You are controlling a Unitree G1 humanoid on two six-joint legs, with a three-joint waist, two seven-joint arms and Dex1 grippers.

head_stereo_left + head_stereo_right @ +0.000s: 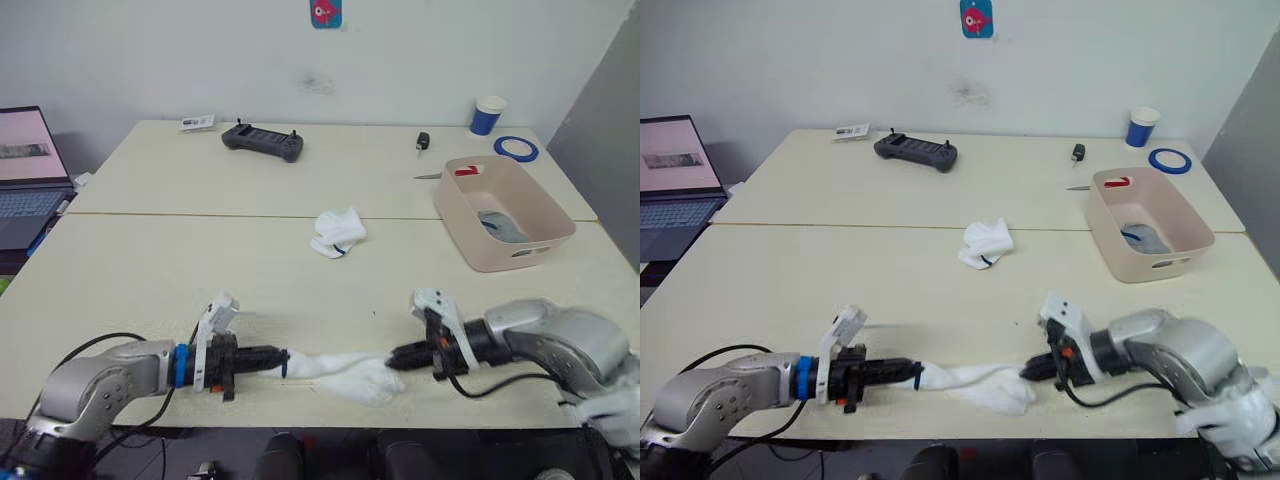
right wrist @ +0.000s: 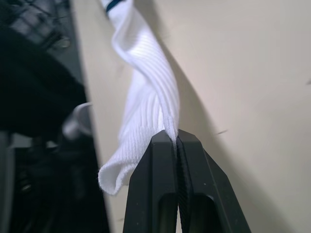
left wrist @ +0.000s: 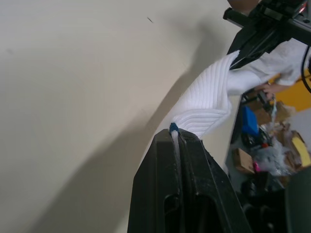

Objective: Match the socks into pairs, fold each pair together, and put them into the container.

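A white sock is stretched low over the table's near edge between my two grippers. My left gripper is shut on its end with the dark-blue mark. My right gripper is shut on the other end, and the sock twists between them. A second white sock lies crumpled in the middle of the table. The pale pink container stands at the right, with grey socks inside.
On the far half of the table lie a black controller, a key fob, a blue tape roll and a blue-and-white cup. An open laptop sits to the left, off the table.
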